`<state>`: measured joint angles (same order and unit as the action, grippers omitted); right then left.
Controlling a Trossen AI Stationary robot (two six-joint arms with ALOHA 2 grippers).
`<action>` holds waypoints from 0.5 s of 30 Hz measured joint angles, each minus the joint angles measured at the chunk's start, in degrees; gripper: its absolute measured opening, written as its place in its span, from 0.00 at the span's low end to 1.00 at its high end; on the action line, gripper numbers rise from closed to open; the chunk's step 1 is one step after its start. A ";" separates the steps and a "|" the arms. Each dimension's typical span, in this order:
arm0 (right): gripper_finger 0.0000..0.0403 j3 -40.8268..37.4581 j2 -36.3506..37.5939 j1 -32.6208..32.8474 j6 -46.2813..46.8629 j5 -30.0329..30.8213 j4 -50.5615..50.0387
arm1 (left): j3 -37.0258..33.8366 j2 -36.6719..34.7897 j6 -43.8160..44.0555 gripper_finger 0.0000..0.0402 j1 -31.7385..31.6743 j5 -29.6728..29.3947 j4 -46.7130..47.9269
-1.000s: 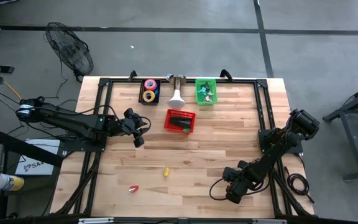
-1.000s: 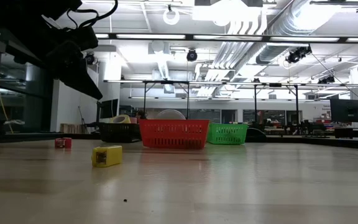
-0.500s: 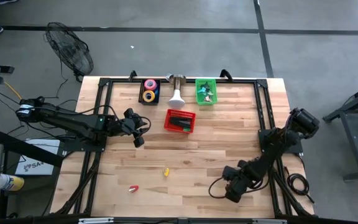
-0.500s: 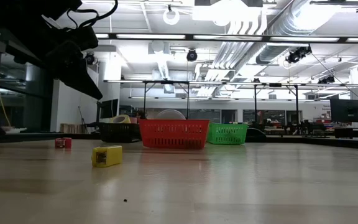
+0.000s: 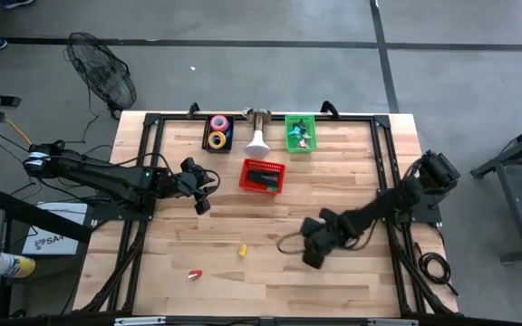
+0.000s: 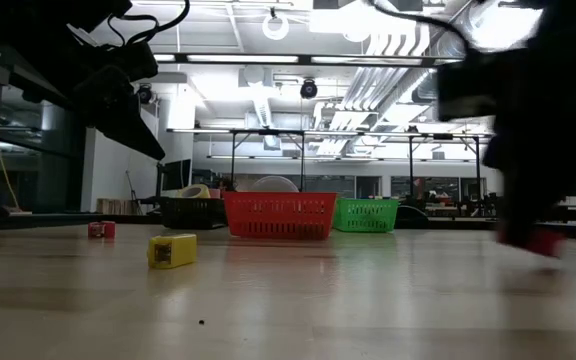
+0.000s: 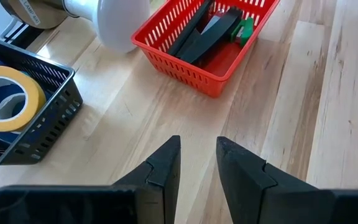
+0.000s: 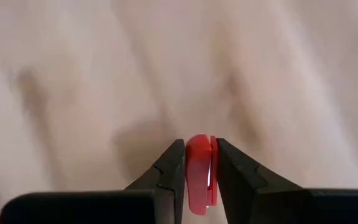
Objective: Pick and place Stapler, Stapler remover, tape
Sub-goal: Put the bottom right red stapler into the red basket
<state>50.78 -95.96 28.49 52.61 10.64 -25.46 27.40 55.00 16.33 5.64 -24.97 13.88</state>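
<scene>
Right arm's got a little red piece clamped and it's on the move

The right gripper [image 8: 197, 177] is closed on a small glossy red stapler remover [image 8: 199, 173], squeezed upright between both fingers, above the table [image 5: 333, 195] right of centre. A second ago that arm sat nearer the front right corner. The left gripper [image 7: 197, 165] is empty, fingers slightly apart, beside the red basket [image 5: 263, 176].

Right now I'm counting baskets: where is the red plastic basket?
In the high view, the red plastic basket sits centre-back on the table, just in front of the green basket and black basket.
</scene>
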 joint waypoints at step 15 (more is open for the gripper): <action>0.16 0.07 0.15 -19.15 -32.79 6.68 21.18 | 0.00 0.00 -0.01 0.25 -0.01 -0.02 0.01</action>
<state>50.85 -95.81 9.34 19.82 17.32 -4.28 27.40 55.00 16.32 5.63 -24.99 13.89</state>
